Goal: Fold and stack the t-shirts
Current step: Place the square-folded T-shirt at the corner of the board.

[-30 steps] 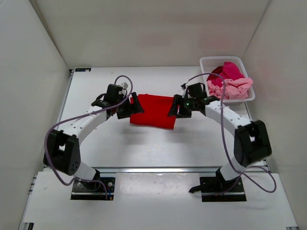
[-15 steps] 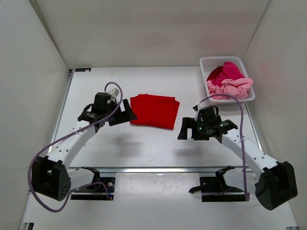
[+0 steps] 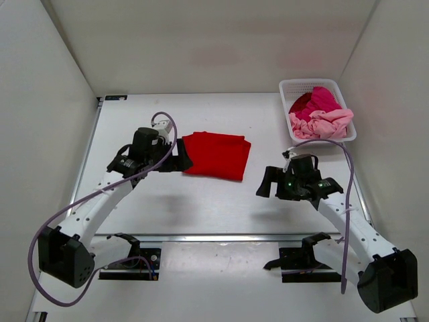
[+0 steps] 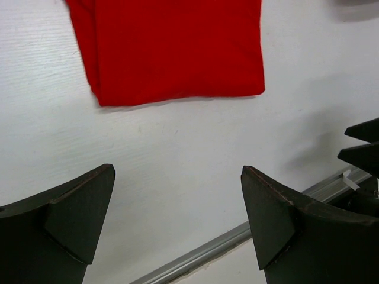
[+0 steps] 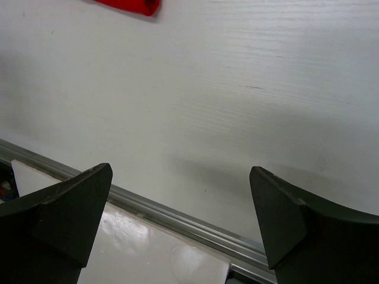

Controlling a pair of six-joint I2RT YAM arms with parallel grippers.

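Observation:
A bright red t-shirt (image 3: 216, 155) lies folded in a flat rectangle at the middle of the table; its near edge shows in the left wrist view (image 4: 177, 50). Only a corner of the red t-shirt (image 5: 133, 6) shows in the right wrist view. My left gripper (image 3: 177, 163) (image 4: 177, 171) is open and empty just off the shirt's left side. The right gripper (image 3: 268, 182) (image 5: 180, 168) is open and empty over bare table, apart from the shirt on its left. A magenta t-shirt (image 3: 320, 98) and a pale pink t-shirt (image 3: 322, 124) lie crumpled in the basket.
The white lattice basket (image 3: 308, 82) stands at the back right corner. A metal rail (image 5: 195, 222) runs along the table's near edge, below the right gripper. White walls close in the table on three sides.
Both grippers have come away from the red shirt's sides. The right arm has swung back toward the near edge. The left has drawn a little to the left. The shirt stays folded and flat.

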